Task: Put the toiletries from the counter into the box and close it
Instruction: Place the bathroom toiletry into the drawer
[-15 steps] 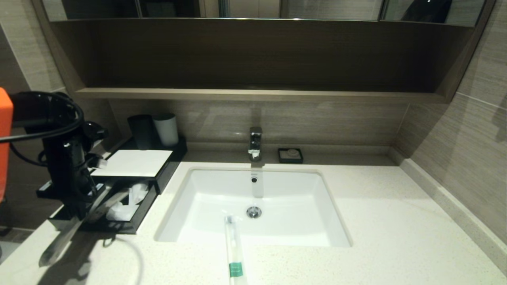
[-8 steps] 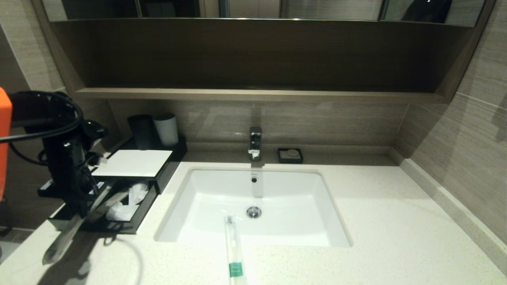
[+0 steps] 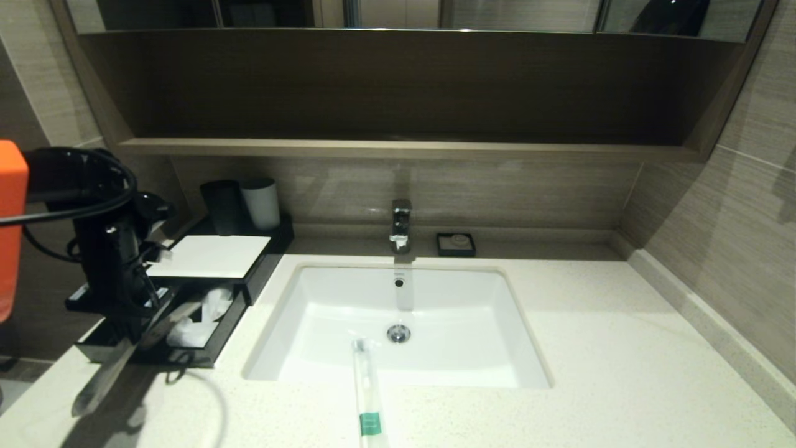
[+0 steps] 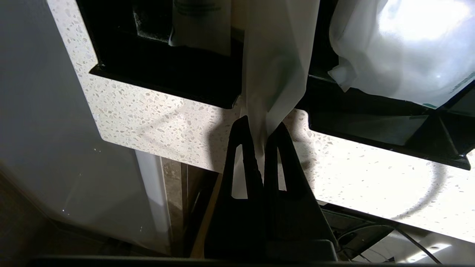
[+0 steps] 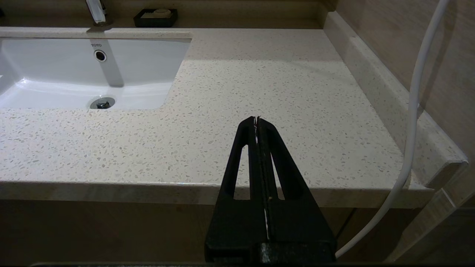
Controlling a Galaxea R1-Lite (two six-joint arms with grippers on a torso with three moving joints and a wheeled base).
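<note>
Left gripper [image 4: 259, 128] clamped on a wrapped stick [image 4: 276, 66] at the open drawer of the box [image 3: 208, 256].

The stick slants from the drawer out over the counter [image 3: 622, 373]; white wrapped packets [image 3: 199, 323] lie in the drawer; a second wrapped stick [image 3: 367, 398], with a green band, lies across the front rim of the sink [image 3: 323, 323]; the right gripper [image 5: 256, 122] hangs pressed shut and empty, off the counter's front edge.
</note>
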